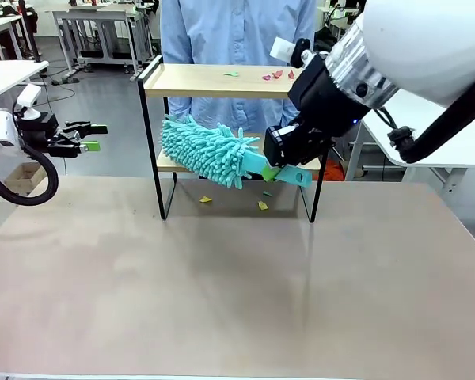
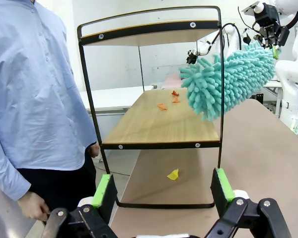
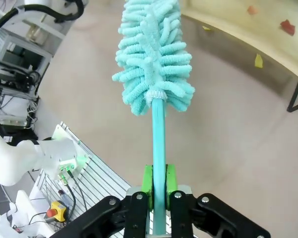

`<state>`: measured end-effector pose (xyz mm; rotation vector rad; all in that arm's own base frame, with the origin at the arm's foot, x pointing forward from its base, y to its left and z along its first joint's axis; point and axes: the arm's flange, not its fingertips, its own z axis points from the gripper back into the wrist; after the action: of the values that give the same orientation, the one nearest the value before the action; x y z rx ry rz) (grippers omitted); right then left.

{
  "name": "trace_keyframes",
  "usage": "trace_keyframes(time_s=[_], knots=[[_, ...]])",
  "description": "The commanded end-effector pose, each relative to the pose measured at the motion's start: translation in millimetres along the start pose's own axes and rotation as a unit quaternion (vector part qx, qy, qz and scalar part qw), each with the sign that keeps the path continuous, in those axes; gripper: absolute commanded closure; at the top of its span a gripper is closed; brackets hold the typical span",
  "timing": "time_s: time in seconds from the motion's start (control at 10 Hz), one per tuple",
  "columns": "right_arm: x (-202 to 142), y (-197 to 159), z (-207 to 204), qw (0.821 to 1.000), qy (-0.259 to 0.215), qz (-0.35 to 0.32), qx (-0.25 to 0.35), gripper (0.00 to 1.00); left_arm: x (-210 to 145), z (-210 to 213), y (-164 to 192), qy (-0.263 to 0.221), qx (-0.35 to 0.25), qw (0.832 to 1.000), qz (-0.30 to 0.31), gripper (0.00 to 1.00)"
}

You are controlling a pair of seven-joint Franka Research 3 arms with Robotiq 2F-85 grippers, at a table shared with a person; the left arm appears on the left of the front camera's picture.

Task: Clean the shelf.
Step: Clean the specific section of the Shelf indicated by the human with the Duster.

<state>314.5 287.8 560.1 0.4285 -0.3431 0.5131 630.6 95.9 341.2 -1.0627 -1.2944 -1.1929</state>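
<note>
My right gripper (image 3: 159, 181) pinches the duster (image 1: 208, 150); my left gripper (image 2: 162, 186) gapes idle. The fluff seems near the shelf (image 1: 198, 81)'s left post, so I could snag it.

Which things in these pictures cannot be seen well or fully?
1. Front view: the lower board of the two-tier wooden shelf with black metal frame is largely hidden behind the fluffy teal duster and the white right arm.
2. Front view: the small coloured scraps on its top board are too small to identify.

Shelf (image 1: 198, 80) of pale smooth wood in matt black metal frame, fluffy teal cloth duster (image 1: 206, 150), smooth plastic handle (image 3: 159, 144)
</note>
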Motion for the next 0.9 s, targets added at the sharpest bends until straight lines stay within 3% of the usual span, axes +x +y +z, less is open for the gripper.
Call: trace_keyframes(time_s=[0.0, 0.1, 0.3, 0.5, 0.6, 0.8], knots=[[-3.1, 1.7, 7.7, 1.000, -0.005, 0.011, -0.003, 0.87, 3.6, -1.1, -0.1, 0.003, 0.000, 1.000, -0.003, 0.00], [0.0, 0.0, 0.0, 1.000, 0.000, 0.000, 0.000, 0.87, 3.6, -1.1, -0.1, 0.003, 0.000, 1.000, -0.003, 0.00], [28.4, 56.4, -19.9, 0.993, -0.052, -0.066, -0.088, 0.87, 3.6, -1.1, -0.1, 0.003, 0.000, 1.000, -0.003, 0.00], [57.1, 89.9, -41.7, 0.980, -0.097, -0.113, -0.129, 0.87, 3.6, -1.1, -0.1, 0.003, 0.000, 1.000, -0.003, 0.00], [77.9, 98.9, -57.9, 0.970, -0.121, -0.170, -0.128, 0.87, 3.6, -1.1, -0.1, 0.003, 0.000, 1.000, -0.003, 0.00], [105.6, 109.5, -86.7, 0.961, -0.121, -0.216, -0.122, 0.87, 3.6, -1.1, -0.1, 0.003, 0.000, 1.000, -0.003, 0.00]])
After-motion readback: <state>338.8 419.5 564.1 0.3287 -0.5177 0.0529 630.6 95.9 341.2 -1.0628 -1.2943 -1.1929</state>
